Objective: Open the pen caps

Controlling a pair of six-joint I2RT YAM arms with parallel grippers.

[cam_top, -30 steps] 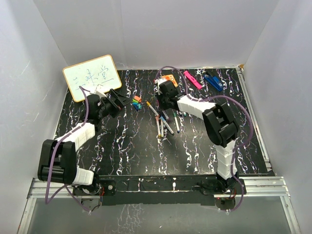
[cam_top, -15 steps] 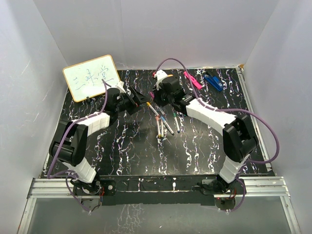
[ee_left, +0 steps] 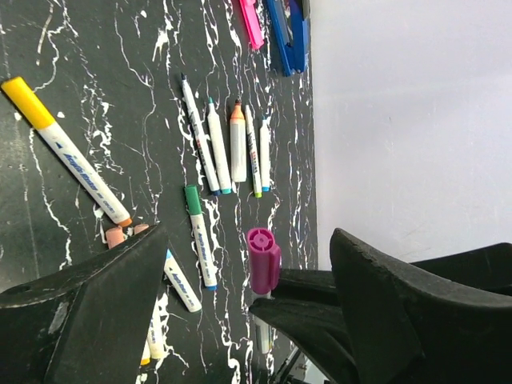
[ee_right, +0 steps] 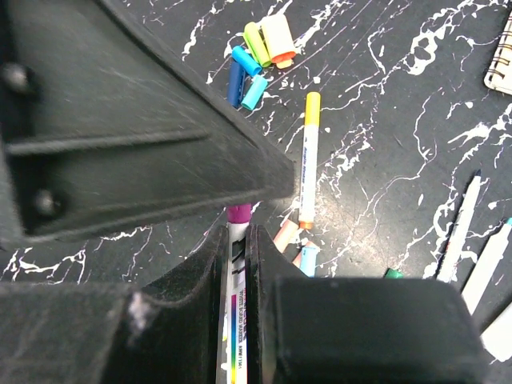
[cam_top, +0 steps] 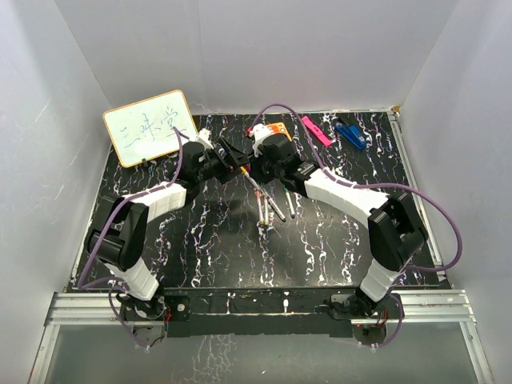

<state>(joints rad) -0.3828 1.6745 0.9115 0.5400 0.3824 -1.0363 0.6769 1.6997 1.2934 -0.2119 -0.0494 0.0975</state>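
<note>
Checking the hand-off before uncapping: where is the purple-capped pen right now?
The purple-capped pen is clamped in the right gripper, above the table's far middle; in the left wrist view its cap sits inside the open left gripper, untouched.

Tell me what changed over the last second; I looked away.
The left pincer swung right to the centre, its open jaws now flanking the purple cap of the pen gripped by the right pincer. Loose pens, whiteboard and clips stayed put.
</note>
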